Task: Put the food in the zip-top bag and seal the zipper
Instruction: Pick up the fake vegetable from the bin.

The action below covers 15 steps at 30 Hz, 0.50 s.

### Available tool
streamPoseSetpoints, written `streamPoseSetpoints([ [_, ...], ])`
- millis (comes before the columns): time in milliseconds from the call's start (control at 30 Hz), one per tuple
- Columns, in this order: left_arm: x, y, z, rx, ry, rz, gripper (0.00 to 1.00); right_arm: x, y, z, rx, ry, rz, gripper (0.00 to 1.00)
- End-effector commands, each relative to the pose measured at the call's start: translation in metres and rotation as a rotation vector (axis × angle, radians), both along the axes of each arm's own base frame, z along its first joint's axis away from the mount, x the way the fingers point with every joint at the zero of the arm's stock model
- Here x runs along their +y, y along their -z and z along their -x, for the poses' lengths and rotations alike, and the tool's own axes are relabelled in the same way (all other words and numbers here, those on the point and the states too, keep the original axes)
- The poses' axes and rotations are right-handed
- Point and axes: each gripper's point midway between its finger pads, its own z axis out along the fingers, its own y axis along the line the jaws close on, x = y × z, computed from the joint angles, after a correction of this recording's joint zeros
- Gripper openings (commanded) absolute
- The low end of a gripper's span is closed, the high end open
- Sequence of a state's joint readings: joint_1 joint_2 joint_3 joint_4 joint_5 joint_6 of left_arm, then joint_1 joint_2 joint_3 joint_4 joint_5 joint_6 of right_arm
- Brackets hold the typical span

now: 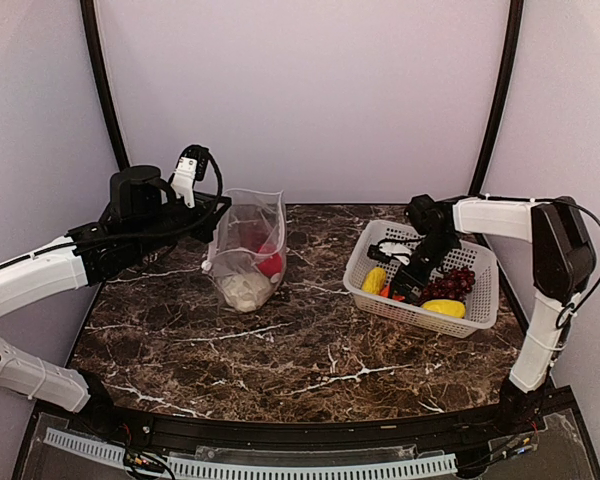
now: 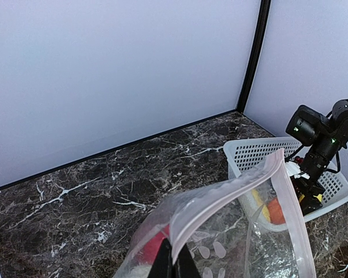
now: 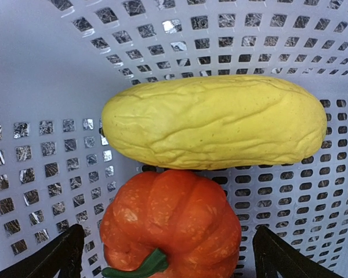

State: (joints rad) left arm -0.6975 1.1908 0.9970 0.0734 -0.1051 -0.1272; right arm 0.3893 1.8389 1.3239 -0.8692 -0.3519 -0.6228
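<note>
My left gripper (image 1: 216,212) is shut on the rim of the clear zip-top bag (image 1: 248,245) and holds it up with its mouth open. In the left wrist view the fingers (image 2: 175,265) pinch the pinkish zipper strip (image 2: 232,188). The red pepper (image 1: 271,265) and the white-green cabbage (image 1: 245,291) lie inside the bag. My right gripper (image 1: 405,288) is down in the white basket (image 1: 420,322). In the right wrist view it (image 3: 167,243) is open, with its jaws on either side of the orange-red round piece (image 3: 171,229). A yellow piece (image 3: 214,121) lies just beyond it.
The basket also holds dark purple grapes (image 1: 450,284) and a second yellow piece (image 1: 445,308). The bag stands at the back left of the marble table (image 1: 300,350). Black frame posts (image 1: 100,80) rise at the back corners.
</note>
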Motion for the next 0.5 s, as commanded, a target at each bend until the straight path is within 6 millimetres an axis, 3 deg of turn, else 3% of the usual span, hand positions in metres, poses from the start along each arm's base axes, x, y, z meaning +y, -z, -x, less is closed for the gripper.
streamPoseSetpoints([
  [0, 0.0017, -0.0069, 0.0, -0.011, -0.003, 0.016, 0.01, -0.0036, 0.0111, 0.0027, 0.025, 0.013, 0.039, 0.98],
  [467, 0.0005, -0.0065, 0.0001, -0.008, 0.002, 0.019, 0.01, -0.0115, 0.0161, -0.0055, -0.001, 0.033, 0.095, 0.8],
])
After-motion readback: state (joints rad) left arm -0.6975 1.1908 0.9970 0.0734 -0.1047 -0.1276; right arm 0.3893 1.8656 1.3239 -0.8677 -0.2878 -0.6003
